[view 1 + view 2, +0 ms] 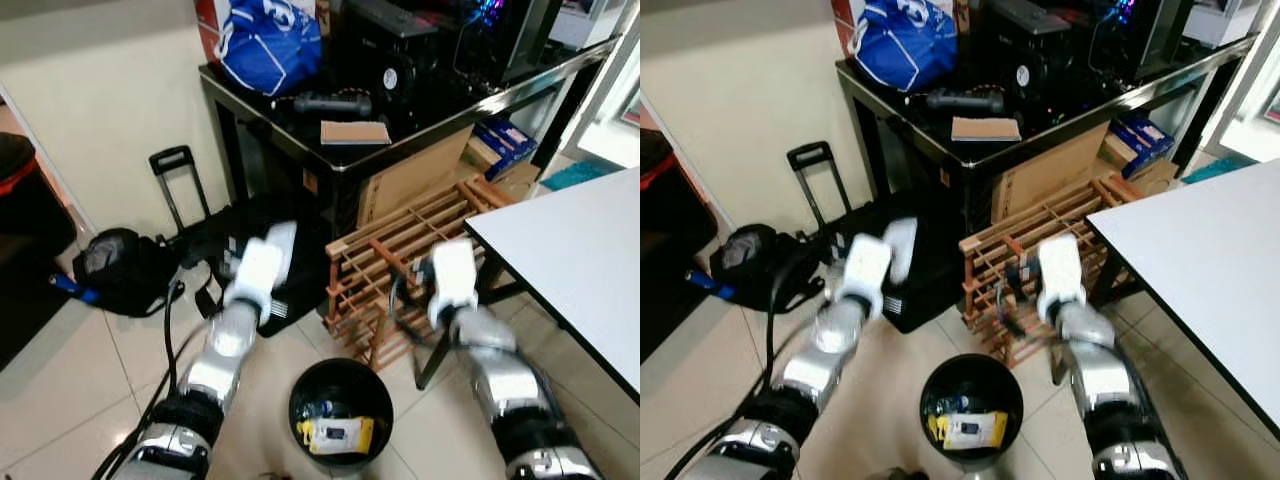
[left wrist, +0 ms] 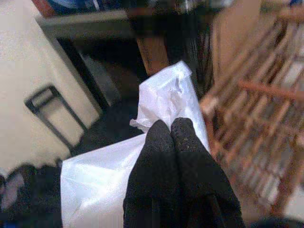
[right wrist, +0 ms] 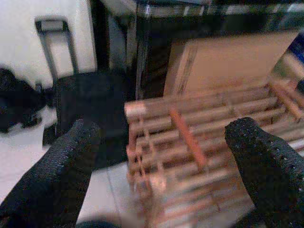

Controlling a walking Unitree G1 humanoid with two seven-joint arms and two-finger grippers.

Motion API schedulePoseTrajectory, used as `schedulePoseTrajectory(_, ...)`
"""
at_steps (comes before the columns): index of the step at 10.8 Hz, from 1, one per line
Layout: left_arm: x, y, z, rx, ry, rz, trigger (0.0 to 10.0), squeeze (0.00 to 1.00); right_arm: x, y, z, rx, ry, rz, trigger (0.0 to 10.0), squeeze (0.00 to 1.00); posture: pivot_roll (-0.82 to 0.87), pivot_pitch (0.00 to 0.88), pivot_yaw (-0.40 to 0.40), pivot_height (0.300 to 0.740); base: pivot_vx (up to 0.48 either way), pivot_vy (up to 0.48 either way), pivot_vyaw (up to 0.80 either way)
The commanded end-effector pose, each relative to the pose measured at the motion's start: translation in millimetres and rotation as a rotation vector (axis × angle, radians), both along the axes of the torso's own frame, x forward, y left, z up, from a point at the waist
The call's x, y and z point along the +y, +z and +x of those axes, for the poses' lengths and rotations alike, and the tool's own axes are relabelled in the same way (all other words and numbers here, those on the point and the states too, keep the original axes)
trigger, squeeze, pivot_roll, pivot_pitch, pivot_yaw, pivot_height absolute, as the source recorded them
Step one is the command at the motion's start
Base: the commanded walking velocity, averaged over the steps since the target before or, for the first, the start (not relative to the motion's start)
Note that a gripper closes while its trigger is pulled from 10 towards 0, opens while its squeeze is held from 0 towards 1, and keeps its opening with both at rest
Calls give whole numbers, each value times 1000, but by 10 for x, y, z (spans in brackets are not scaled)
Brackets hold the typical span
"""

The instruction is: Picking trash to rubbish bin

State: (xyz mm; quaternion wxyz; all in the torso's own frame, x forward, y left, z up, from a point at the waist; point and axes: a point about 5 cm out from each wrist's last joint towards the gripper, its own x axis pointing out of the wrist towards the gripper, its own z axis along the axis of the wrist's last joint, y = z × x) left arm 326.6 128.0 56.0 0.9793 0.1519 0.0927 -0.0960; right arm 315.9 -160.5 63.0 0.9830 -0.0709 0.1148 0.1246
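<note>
A round black rubbish bin (image 1: 341,364) stands on the tiled floor between my two arms, with a yellow and white packet (image 1: 340,436) lying inside. My left gripper (image 2: 170,126) is shut on a crumpled white plastic bag (image 2: 166,92). That arm is raised to the left of the bin and above it, with the white bag (image 1: 281,241) at its end. My right gripper (image 3: 164,133) is open with nothing between its fingers, facing the wooden rack (image 3: 190,137). Its arm (image 1: 452,276) is up to the right of the bin.
The wooden rack (image 1: 400,250) leans against a black table (image 1: 300,140) that carries a blue bag (image 1: 270,40) and electronics. A cardboard box (image 1: 415,175) stands behind the rack. A white table (image 1: 580,260) is on the right. A black backpack (image 1: 120,265) and a trolley case (image 1: 180,165) lie to the left.
</note>
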Motion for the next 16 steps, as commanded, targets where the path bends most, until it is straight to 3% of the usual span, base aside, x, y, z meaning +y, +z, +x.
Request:
schedulePoseTrajectory(1, 1, -85, -26, 41, -5, -10, 10000, 0, -23, -131, -76, 55, 23, -22, 10000, 0, -64, 58, 42, 740, 0, 0, 0)
schedulePoseTrajectory(3, -68, -317, -144, 146, -36, 1, 10000, 0, -57, -350, -239, 157, 61, -43, 10000, 0, -71, 81, 34, 740, 0, 0, 0)
schedulePoseTrajectory(5, -272, -498, -276, 259, -115, -42, 10000, 0, -25, -414, -367, 209, 136, -43, 10000, 0, -93, 113, 26, 740, 0, 0, 0)
schedulePoseTrajectory(9, -467, -652, -421, 356, -145, -65, 10000, 0, -8, -309, -567, 203, 213, -28, 10000, 0, -143, 189, -1, 740, 0, 0, 0)
schedulePoseTrajectory(13, -495, -804, -589, 424, -124, -81, 10000, 0, -2, -139, -785, 216, 259, -20, 10000, 0, -178, 259, -41, 740, 0, 0, 0)
schedulePoseTrajectory(16, -521, -828, -625, 430, -120, -88, 10000, 0, 61, -73, -882, 239, 286, -8, 10000, 0, -176, 275, -47, 740, 0, 0, 0)
